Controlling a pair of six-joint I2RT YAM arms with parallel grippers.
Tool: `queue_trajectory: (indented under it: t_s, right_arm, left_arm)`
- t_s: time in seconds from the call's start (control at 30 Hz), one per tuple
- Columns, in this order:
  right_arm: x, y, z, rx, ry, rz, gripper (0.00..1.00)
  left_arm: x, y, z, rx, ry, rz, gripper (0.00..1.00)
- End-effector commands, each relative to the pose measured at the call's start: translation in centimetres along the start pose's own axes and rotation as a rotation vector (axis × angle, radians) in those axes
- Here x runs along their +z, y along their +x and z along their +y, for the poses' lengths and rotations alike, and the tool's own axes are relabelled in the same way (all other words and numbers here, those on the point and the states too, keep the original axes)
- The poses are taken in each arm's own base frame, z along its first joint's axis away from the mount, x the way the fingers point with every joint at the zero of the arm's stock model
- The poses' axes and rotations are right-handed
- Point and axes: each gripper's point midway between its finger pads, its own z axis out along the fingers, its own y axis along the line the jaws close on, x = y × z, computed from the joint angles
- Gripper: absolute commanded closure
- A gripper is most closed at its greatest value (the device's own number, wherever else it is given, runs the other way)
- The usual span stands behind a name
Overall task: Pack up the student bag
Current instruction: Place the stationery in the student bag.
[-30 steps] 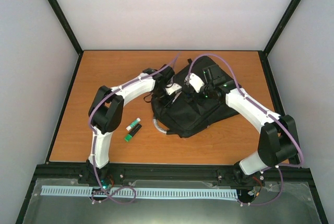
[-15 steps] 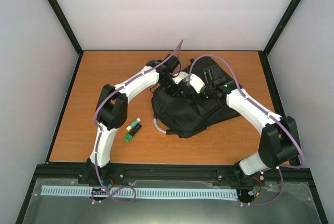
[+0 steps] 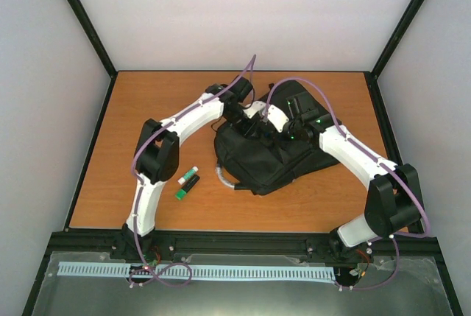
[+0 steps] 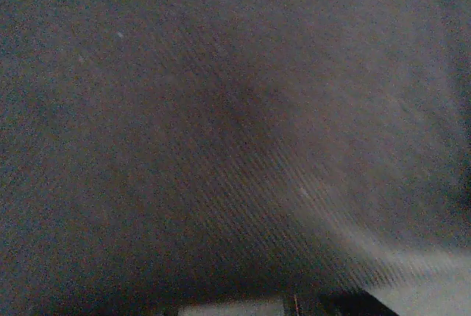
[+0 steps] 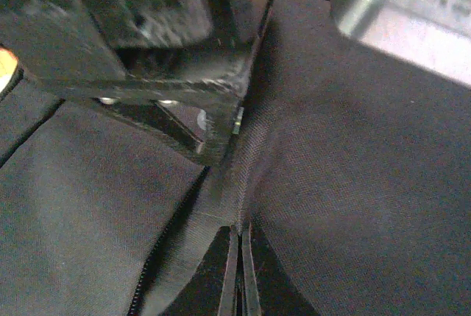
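Top external shows the bag (image 3: 274,160) lying on the table (image 3: 147,102) directly under both grippers, which meet over its far-left part. The right gripper (image 5: 237,275) is pinched tight on a ridge of bag fabric beside the zipper (image 5: 145,292). The left gripper (image 3: 247,121) sits just beyond it, and its own view is filled with dark cloth, so I cannot tell its spread. Two small tubes (image 3: 187,181) lie close together, near-left of the left gripper.
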Motion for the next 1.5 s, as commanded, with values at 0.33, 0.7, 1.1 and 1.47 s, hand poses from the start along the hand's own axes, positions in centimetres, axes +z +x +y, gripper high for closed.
queue_trajectory:
  t_s: [0.33,0.7,1.1,1.47]
  right_arm:
    - [-0.6,-0.9,0.9,-0.026,-0.028,-0.036,0.42]
    - [1.8,-2.8,-0.5,-0.094,0.080,0.000,0.00]
    - [5.6,-5.5,-0.2,-0.170,0.197,0.046,0.00]
    - [5.8,-3.6,-4.2,-0.137,0.455,0.132,0.00]
  left_arm:
    - [-9.4,4.3,2.6,-0.125,-0.114,-0.094,0.46]
    - [-8.6,8.3,5.8,-0.388,0.057,-0.088,0.24]
    - [-5.8,7.2,6.4,-0.417,0.151,-0.042,0.55]
    - [-9.1,6.1,3.6,-0.310,0.212,-0.110,0.99]
